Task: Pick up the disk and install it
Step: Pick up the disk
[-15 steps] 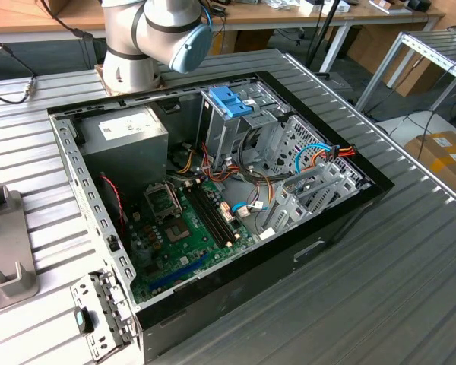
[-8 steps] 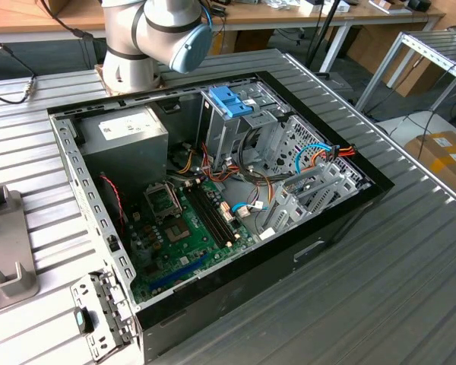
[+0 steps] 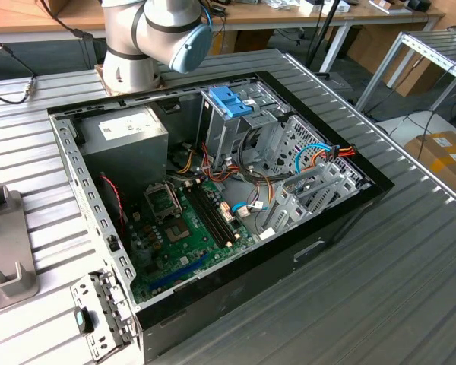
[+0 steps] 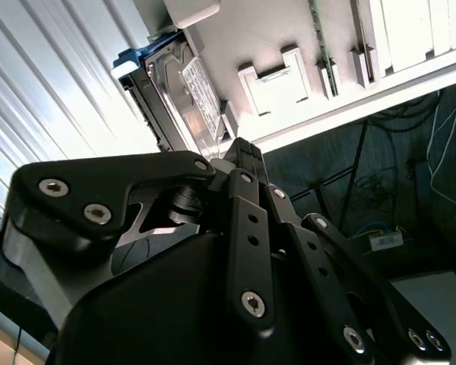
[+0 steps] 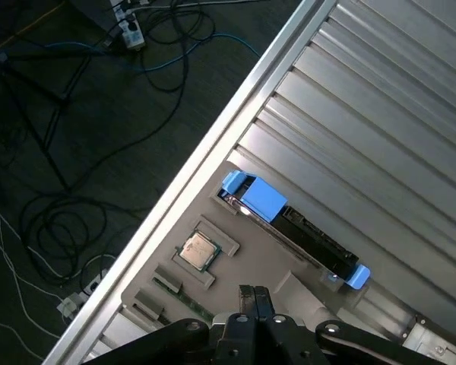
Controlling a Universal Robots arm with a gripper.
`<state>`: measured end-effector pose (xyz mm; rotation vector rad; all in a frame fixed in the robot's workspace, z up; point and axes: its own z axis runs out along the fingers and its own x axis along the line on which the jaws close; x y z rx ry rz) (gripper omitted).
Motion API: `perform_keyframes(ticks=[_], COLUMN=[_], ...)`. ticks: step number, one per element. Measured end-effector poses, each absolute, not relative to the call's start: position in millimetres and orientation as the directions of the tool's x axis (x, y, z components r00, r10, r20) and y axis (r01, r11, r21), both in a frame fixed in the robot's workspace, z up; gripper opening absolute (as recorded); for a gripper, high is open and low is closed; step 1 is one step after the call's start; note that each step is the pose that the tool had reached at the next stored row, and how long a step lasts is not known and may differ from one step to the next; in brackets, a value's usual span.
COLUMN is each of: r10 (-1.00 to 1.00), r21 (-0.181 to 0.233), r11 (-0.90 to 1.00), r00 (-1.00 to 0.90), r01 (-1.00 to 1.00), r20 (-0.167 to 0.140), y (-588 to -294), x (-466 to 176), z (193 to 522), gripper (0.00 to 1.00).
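Note:
The disk [image 5: 308, 234] is a dark flat drive with bright blue end pieces, and it stands on its edge in a slot of a grey fixture plate [image 5: 235, 270] on the ribbed metal table. In the second wrist view the disk [image 4: 176, 91] shows its labelled face and blue rail just beyond my fingertips. My gripper [image 5: 254, 295] hovers above the plate, a short way off the disk's long side, with its black fingers pressed together and nothing between them. The same gripper [image 4: 239, 146] shows apart from the drive. The open computer case [image 3: 213, 190] lies on the table.
A processor chip [image 5: 198, 248] and a memory stick sit in other slots of the plate. The table edge [image 5: 213, 144] runs close by, with cables [image 5: 61, 220] on the floor beyond. Inside the case stand a metal cage with a blue latch [image 3: 229, 101] and a tilted drive bracket [image 3: 311, 190].

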<state>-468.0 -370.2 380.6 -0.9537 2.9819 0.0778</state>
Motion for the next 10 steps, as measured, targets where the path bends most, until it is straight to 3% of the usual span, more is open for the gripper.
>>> perform_keyframes(ticks=[10], r10=[-0.628], r21=[0.044], r11=[0.776], r00=[-0.778], r01=[-0.629], r20=[-0.025], y=[-370.2], x=[-468.0], z=[380.7], gripper=[0.1])
